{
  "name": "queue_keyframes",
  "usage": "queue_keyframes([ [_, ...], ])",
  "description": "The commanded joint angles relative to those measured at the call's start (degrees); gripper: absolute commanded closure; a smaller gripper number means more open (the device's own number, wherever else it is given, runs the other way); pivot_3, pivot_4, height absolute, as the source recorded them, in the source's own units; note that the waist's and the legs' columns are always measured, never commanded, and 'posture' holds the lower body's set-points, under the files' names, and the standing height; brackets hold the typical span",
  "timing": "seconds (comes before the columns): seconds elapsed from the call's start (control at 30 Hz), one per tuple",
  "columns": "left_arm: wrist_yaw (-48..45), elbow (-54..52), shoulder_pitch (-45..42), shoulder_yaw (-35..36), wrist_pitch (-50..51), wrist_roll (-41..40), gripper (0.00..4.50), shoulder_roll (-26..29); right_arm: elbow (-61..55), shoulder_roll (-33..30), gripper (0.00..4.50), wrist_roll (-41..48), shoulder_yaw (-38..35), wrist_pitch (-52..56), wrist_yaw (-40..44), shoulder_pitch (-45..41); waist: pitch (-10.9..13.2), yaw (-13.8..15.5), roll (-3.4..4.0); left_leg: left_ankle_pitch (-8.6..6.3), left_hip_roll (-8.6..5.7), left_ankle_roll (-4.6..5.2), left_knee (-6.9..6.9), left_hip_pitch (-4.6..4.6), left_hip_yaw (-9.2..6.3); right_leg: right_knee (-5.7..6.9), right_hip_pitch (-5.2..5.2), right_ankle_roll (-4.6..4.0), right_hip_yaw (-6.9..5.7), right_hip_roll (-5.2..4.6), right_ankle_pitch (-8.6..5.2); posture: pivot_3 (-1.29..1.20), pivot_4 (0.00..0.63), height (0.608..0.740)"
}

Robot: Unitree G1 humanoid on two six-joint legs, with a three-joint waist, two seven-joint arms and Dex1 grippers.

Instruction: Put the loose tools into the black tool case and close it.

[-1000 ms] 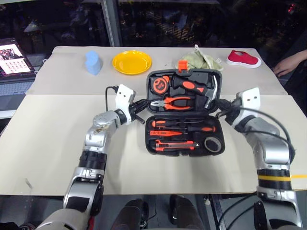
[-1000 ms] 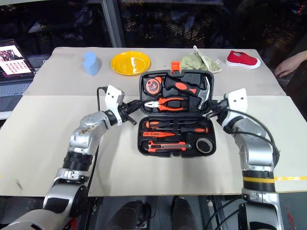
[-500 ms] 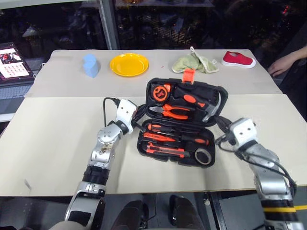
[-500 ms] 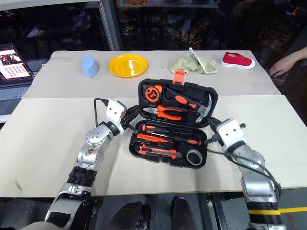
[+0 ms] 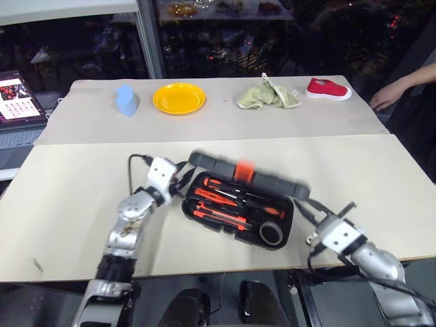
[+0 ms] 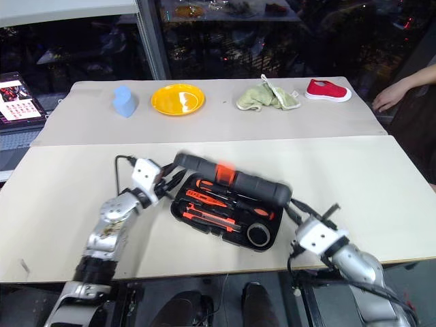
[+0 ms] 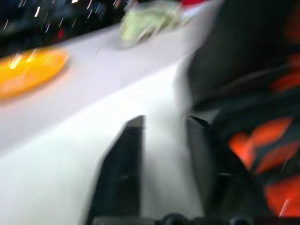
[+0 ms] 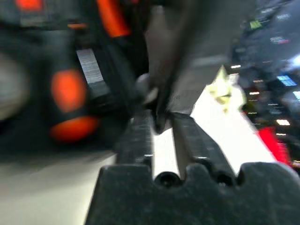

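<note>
The black tool case [image 5: 235, 225] lies mid-table with its ribbed lid [image 5: 272, 182] tilted low over the tray, orange latch [image 5: 244, 170] on the lid's edge. Under the lid the tray holds black-and-orange screwdrivers [image 5: 221, 189], an orange utility knife [image 5: 216, 217] and a roll of black tape [image 5: 271, 233]. My left gripper [image 5: 181, 178] is at the case's left end, open, its fingers [image 7: 122, 173] apart over bare table. My right gripper [image 5: 302, 206] is at the case's right end, its fingers [image 8: 138, 138] a little apart and holding nothing.
Along the far side of the table [image 5: 61, 197] stand a blue object [image 5: 125, 99], a yellow plate [image 5: 178, 98], a green cloth [image 5: 268, 95] and a red shoe [image 5: 328, 88]. A laptop [image 5: 17, 95] sits far left. A person's hand [image 5: 388, 95] rests at the far right.
The lid has swung from upright down low over the tray, hiding the pliers and hammer. Both grippers opened and drew back and down from the lid. The camera has also tilted.
</note>
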Motion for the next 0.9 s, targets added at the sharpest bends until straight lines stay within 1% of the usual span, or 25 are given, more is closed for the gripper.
queue_keyframes([
  [0.03, -4.15, -8.13, 0.64, 5.58, 11.00, -7.75, 1.32, 5.84, -14.61, -6.68, 2.10, 16.51, -8.07, 13.59, 9.46, 8.42, 0.03, 0.07, 0.04, -0.01, -0.01, -0.02, 0.01, -0.02, 0.03, 0.00, 0.00, 0.00, 0.03, -0.02, 0.00, 0.00, 0.150, 0.740],
  [0.07, -4.89, -9.17, 0.98, 6.04, 13.22, -9.06, 0.95, 6.90, -16.47, -7.71, 1.76, 19.33, -9.56, 16.24, 10.62, 9.96, 0.04, 0.10, -0.10, -0.10, -0.04, 0.09, 0.03, -0.06, 0.03, -0.03, 0.01, 0.04, 0.01, -0.11, -0.01, 0.00, 0.150, 0.740],
  [0.1, -10.07, -10.16, 0.56, 6.59, 20.27, -13.29, 0.50, 11.39, -18.53, -11.08, 1.33, 28.09, -11.96, 23.50, 14.85, 13.04, 0.01, 0.08, -0.17, -0.15, 0.00, 0.11, 0.06, -0.05, 0.01, -0.03, 0.03, 0.04, -0.02, -0.07, -0.01, 0.00, 0.150, 0.740],
  [0.13, -15.42, -9.44, -0.65, 7.28, 23.98, -16.04, 0.20, 15.70, -20.34, -14.01, 1.06, 35.74, -15.04, 28.87, 19.62, 16.43, 0.01, 0.05, -0.18, -0.17, 0.03, 0.11, 0.07, -0.01, -0.03, -0.10, 0.04, 0.10, -0.07, -0.07, -0.05, 0.00, 0.150, 0.740],
  [0.17, -19.15, -7.37, -2.72, 7.20, 27.12, -17.57, 0.20, 18.90, -22.37, -17.52, 1.06, 44.90, -17.92, 37.56, 23.36, 20.38, 0.03, 0.13, -0.16, -0.20, 0.05, 0.17, 0.10, 0.02, -0.03, -0.09, 0.05, 0.25, -0.09, -0.08, -0.14, 0.00, 0.150, 0.740],
  [0.2, -21.31, -5.75, -4.28, 6.96, 29.00, -18.52, 0.20, 20.95, -23.76, -19.97, 1.06, 51.25, -20.12, 43.77, 25.55, 22.94, 0.06, 0.31, -0.13, -0.22, 0.05, 0.18, 0.12, 0.04, -0.04, -0.08, 0.07, 0.43, -0.12, -0.12, -0.27, 0.00, 0.150, 0.740],
  [0.23, -23.76, -3.36, -6.23, 4.30, 27.77, -17.02, 0.20, 21.98, -25.14, -21.84, 1.06, 53.65, -20.51, 47.00, 27.85, 25.21, 0.06, 0.52, -0.16, -0.22, 0.05, 0.20, 0.11, 0.03, -0.06, -0.08, 0.11, 0.50, -0.16, -0.11, -0.36, 0.00, 0.150, 0.740],
  [0.27, -25.95, -1.48, -7.89, 1.45, 25.97, -15.25, 0.20, 22.56, -26.40, -23.11, 1.06, 54.55, -20.29, 48.79, 29.48, 26.72, 0.04, 0.98, -0.21, -0.21, 0.07, 0.21, 0.10, 0.04, -0.16, -0.13, 0.07, 0.49, -0.24, -0.11, -0.40, 0.00, 0.150, 0.740],
  [0.33, -30.28, 3.60, -12.60, -4.90, 20.81, -10.21, 0.20, 22.46, -27.96, -23.84, 1.06, 51.66, -17.17, 48.88, 30.00, 26.30, 0.00, 1.85, -0.14, -0.23, 0.15, 0.20, 0.11, 0.08, -0.25, -0.29, 0.17, 0.50, -0.32, -0.19, -0.45, 0.00, 0.150, 0.740],
  [0.4, -30.99, 10.28, -18.38, -8.19, 16.35, -6.39, 0.17, 20.05, -28.32, -23.17, 1.56, 49.54, -14.23, 50.06, 28.07, 23.55, -0.02, 2.49, -0.13, -0.26, 0.12, 0.20, 0.11, 0.05, -0.24, -0.46, 0.23, 0.54, -0.33, -0.34, -0.46, 0.00, 0.150, 0.740],
  [0.43, -30.56, 14.14, -21.44, -9.32, 14.65, -4.83, 0.17, 18.47, -28.42, -22.71, 1.66, 49.08, -12.91, 50.77, 27.21, 22.06, -0.01, 2.78, -0.16, -0.27, 0.09, 0.19, 0.11, 0.01, -0.20, -0.54, 0.22, 0.60, -0.35, -0.39, -0.44, 0.00, 0.150, 0.740],
  [0.47, -29.99, 18.84, -24.94, -10.57, 12.00, -2.99, 0.17, 16.52, -28.54, -22.05, 2.05, 48.43, -11.08, 51.35, 26.21, 20.19, 0.01, 2.92, -0.27, -0.28, 0.08, 0.19, 0.11, -0.07, -0.19, -0.67, 0.18, 0.68, -0.34, -0.40, -0.37, 0.00, 0.150, 0.740],
  [0.5, -29.84, 23.07, -27.96, -11.64, 9.89, -1.53, 0.17, 14.79, -28.60, -21.52, 2.31, 47.60, -9.30, 51.77, 25.34, 18.46, 0.03, 3.13, -0.35, -0.28, 0.06, 0.19, 0.13, -0.13, -0.24, -0.73, 0.17, 0.72, -0.40, -0.39, -0.32, 0.00, 0.150, 0.740],
  [0.53, -30.32, 26.90, -30.59, -13.03, 6.85, 0.10, 0.70, 13.14, -28.55, -21.09, 2.75, 46.09, -7.22, 51.97, 24.49, 16.78, 0.05, 3.22, -0.51, -0.28, 0.05, 0.18, 0.13, -0.22, -0.23, -0.85, 0.08, 0.72, -0.38, -0.40, -0.24, 0.00, 0.150, 0.740],
  [0.57, -31.01, 30.58, -32.91, -14.14, 3.84, 1.58, 0.84, 11.69, -28.49, -20.69, 3.02, 44.40, -5.28, 52.12, 23.74, 15.25, 0.04, 3.21, -0.53, -0.27, 0.02, 0.17, 0.17, -0.35, -0.28, -0.88, 0.01, 0.47, -0.41, -0.38, -0.06, 0.00, 0.150, 0.740],
  [0.63, -31.88, 37.80, -37.27, -16.32, -1.77, 4.73, 1.63, 8.78, -28.06, -19.65, 3.72, 41.30, -1.66, 52.30, 22.24, 12.21, 0.02, 3.20, -0.54, -0.08, -0.07, -0.14, 0.21, -0.69, -0.26, -0.89, -0.07, 0.31, -0.42, -0.38, 0.13, 0.00, 0.150, 0.740],
  [0.67, -31.86, 40.97, -39.11, -16.86, -3.87, 5.87, 2.07, 7.53, -27.80, -19.00, 4.10, 40.37, -0.41, 52.64, 21.43, 10.84, 0.02, 3.20, -0.53, -0.08, -0.14, -0.11, 0.19, -0.87, -0.23, -0.89, -0.17, 0.35, -0.43, -0.39, 0.18, 0.00, 0.150, 0.740],
  [0.7, -31.89, 43.99, -40.99, -17.22, -5.48, 6.77, 2.39, 6.01, -27.50, -18.31, 4.40, 39.61, 0.66, 52.88, 20.69, 9.48, 0.02, 3.09, -0.53, -0.06, -0.17, -0.01, 0.20, -1.00, -0.22, -0.89, -0.33, 0.35, -0.44, -0.35, 0.19, 0.00, 0.150, 0.740],
  [0.73, -31.79, 46.58, -42.57, -17.45, -6.79, 7.54, 2.80, 4.75, -27.29, -17.74, 4.50, 38.88, 1.57, 53.15, 20.05, 8.22, 0.01, 3.01, -0.54, -0.04, -0.20, 0.05, 0.20, -1.15, -0.18, -0.88, -0.53, 0.36, -0.43, -0.33, 0.20, 0.00, 0.150, 0.740],
  [0.8, -31.04, 51.19, -45.28, -18.14, -9.60, 9.49, 3.53, 2.02, -26.87, -16.65, 4.50, 37.04, 3.52, 53.75, 18.68, 5.72, 0.00, 2.85, -0.57, 0.12, -0.24, 0.33, 0.25, -1.50, -0.15, -0.90, -0.90, 0.38, -0.43, -0.32, 0.22, 0.00, 0.150, 0.740],
  [0.83, -31.16, 52.79, -46.33, -18.46, -10.46, 10.24, 3.76, 0.63, -26.63, -16.14, 4.50, 35.72, 4.68, 53.89, 17.86, 4.47, 0.01, 2.81, -0.57, 0.13, -0.26, 0.36, 0.28, -1.70, -0.13, -0.90, -1.08, 0.40, -0.43, -0.32, 0.24, 0.00, 0.150, 0.740],
  [0.87, -31.51, 54.05, -47.09, -18.71, -11.23, 10.89, 4.21, -0.49, -26.32, -15.66, 4.50, 34.22, 5.78, 54.03, 16.88, 3.34, 0.01, 2.82, -0.58, 0.14, -0.27, 0.36, 0.29, -1.78, -0.13, -0.91, -1.13, 0.40, -0.46, -0.31, 0.24, 0.00, 0.150, 0.740],
  [0.9, -31.94, 55.08, -47.64, -18.76, -12.06, 11.35, 4.21, -1.37, -25.82, -14.98, 4.50, 32.51, 6.42, 54.11, 15.36, 2.25, 0.01, 2.84, -0.58, 0.14, -0.26, 0.36, 0.31, -1.80, -0.16, -0.92, -1.13, 0.40, -0.48, -0.30, 0.24, 0.00, 0.150, 0.740],
])
